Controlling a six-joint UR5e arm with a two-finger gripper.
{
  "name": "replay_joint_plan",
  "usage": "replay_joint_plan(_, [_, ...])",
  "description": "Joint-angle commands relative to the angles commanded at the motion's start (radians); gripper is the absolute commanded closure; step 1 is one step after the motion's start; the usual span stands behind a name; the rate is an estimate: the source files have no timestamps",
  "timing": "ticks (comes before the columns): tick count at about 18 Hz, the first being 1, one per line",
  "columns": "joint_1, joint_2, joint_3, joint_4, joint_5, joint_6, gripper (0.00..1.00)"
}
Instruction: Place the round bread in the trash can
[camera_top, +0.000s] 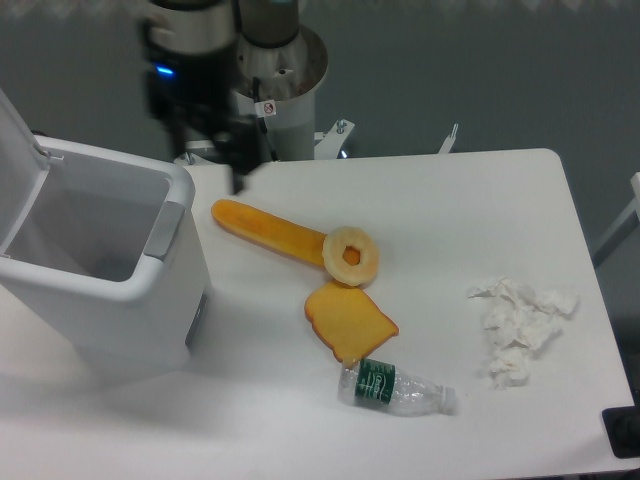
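Observation:
The trash can (150, 290) is a boxy white bin at the left of the table. Its lid is swung open and the pale grey-blue inside shows nothing in the part I can see. The round bread is not in view anywhere on the table or in the visible part of the bin. My gripper (215, 165) hangs at the back of the table, just behind the bin's far right corner. It is dark and blurred, so I cannot tell how its jaws stand or whether it holds anything.
A long orange baguette (265, 228), a pale ring donut (352, 256) and a square orange toast slice (348, 321) lie mid-table. A plastic bottle (398, 388) lies near the front edge, with crumpled white tissue (520, 325) at the right.

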Motion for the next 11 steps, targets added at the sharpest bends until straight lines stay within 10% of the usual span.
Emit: replay_joint_plan(11, [0.237,-0.31,0.052,0.213,0.037,0.299,0.0])
